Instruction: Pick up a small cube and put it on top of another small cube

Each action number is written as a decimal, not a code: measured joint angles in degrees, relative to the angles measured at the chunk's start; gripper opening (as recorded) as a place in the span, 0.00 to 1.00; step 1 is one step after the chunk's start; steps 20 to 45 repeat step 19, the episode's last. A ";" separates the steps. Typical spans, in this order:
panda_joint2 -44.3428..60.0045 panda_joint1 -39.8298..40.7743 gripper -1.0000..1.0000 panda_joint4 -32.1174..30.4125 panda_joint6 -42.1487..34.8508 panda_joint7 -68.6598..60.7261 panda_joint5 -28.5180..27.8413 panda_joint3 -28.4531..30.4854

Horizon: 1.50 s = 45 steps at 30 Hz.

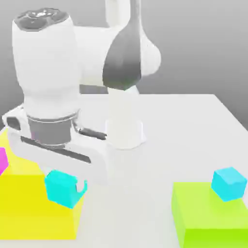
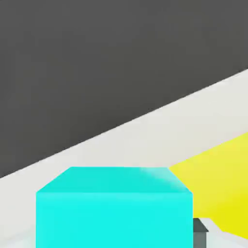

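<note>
A small cyan cube (image 1: 59,188) hangs in front of the big yellow block (image 1: 24,203) at the exterior view's left. My gripper (image 1: 66,190) is shut on it, and one fingertip (image 1: 83,186) peeks out beside the cube. In the hand view the same cyan cube (image 2: 114,208) sits close below the camera, with a dark finger pad (image 2: 201,233) at its side and the yellow block (image 2: 218,179) behind it. A second small cyan cube (image 1: 228,183) rests on top of the big green block (image 1: 208,220) at the exterior view's right.
A small magenta cube (image 1: 2,160) lies on the yellow block at the far left edge. The arm's white base column (image 1: 123,121) stands mid-table. Bare white table (image 1: 160,164) lies between the two big blocks.
</note>
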State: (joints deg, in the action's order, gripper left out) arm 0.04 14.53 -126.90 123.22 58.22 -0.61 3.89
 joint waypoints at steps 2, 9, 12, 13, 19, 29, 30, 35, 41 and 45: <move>-4.11 1.94 0.00 -1.67 -2.09 0.96 0.22 0.52; -18.59 7.02 0.00 -8.65 -7.72 5.96 -0.58 3.75; -23.61 9.44 0.00 -12.93 -7.15 9.36 -2.19 4.05; -23.52 9.76 0.00 -14.48 -5.31 9.78 -2.43 4.07; -21.45 10.16 1.00 -18.89 1.33 10.00 -2.59 4.25; -21.45 10.16 1.00 -18.89 1.33 10.00 -2.59 4.25; -21.45 10.16 1.00 -18.89 1.33 10.00 -2.59 4.25; -21.45 10.16 1.00 -18.89 1.33 10.00 -2.59 4.25; -21.45 10.16 1.00 -18.89 1.33 10.00 -2.59 4.25; -21.45 10.16 1.00 -18.89 1.33 10.00 -2.59 4.25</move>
